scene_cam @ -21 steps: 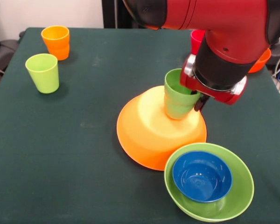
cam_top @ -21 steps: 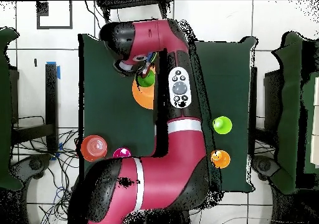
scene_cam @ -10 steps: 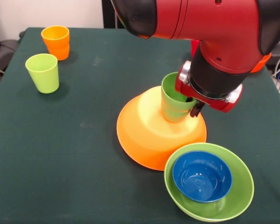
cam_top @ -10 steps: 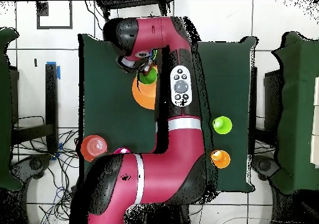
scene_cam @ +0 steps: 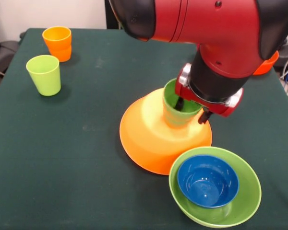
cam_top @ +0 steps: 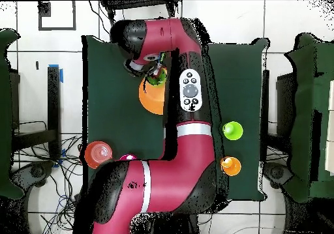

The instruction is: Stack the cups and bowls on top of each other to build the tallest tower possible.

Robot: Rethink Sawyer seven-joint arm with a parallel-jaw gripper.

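- We see the pincer clamped on the rim of the green cup, one finger inside and one outside.
- The cup stands upright on the upturned orange bowl, mid-table.
- We judge the cup light, stiff and slippery; the rim wall is its natural hold.
- The blue bowl nests in the light green bowl just beside.

We see glossy smooth plastic on the orange bowl and blue bowl, matt cloth on the table.
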